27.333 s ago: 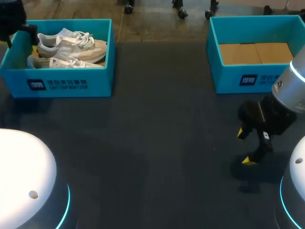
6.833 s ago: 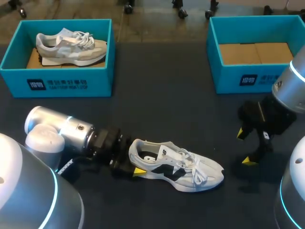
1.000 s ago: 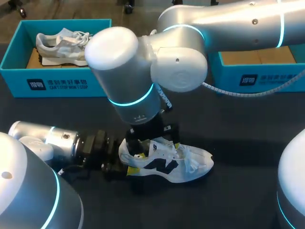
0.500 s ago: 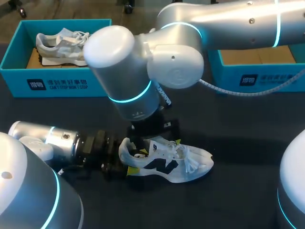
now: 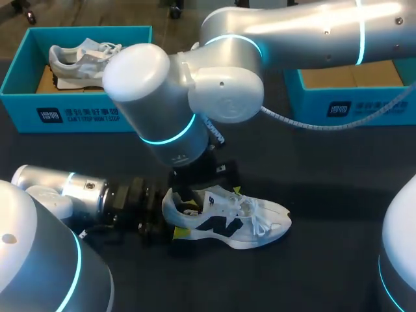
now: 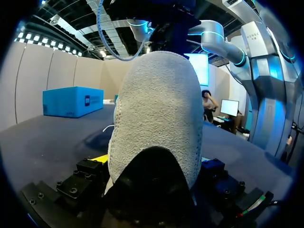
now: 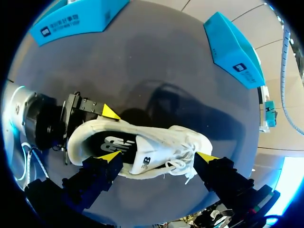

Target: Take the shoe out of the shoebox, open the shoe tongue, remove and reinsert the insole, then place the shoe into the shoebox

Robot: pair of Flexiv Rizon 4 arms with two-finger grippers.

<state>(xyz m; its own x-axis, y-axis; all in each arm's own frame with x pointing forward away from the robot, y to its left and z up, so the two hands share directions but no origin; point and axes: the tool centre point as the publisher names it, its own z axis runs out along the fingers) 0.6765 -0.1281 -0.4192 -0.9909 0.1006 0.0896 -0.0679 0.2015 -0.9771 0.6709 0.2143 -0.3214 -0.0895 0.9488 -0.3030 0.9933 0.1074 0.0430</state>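
A: Where is the white sneaker [image 5: 257,224]?
B: Out of both boxes, standing on its sole on the dark table [image 5: 325,266], heel pointing to the robot's left and toe to its right
A: Which arm has it?
B: The left gripper [image 6: 153,161], coming in from the robot's left, is clamped on the heel, a finger on either side; in its wrist view the grey heel fills the space between them
A: And the right gripper [image 7: 158,156]?
B: It hangs over the shoe on the right arm [image 5: 292,32], which reaches across from the right. Its fingers are spread wide, gripping nothing: one yellow tip beside the ankle opening, the other by the laces [image 7: 182,155] near the toe. Whether either tip touches the shoe cannot be told
A: What shows inside the shoe?
B: The black insole [image 7: 108,142] lies in the opening, with the white tongue [image 7: 142,160] just ahead of it, before the laces
A: The boxes?
B: The left shoebox [image 5: 97,116] at the far left holds a grey sneaker [image 5: 91,62]; the right shoebox [image 5: 338,109] at the far right shows brown cardboard [image 5: 338,77] on its floor, partly behind the right arm
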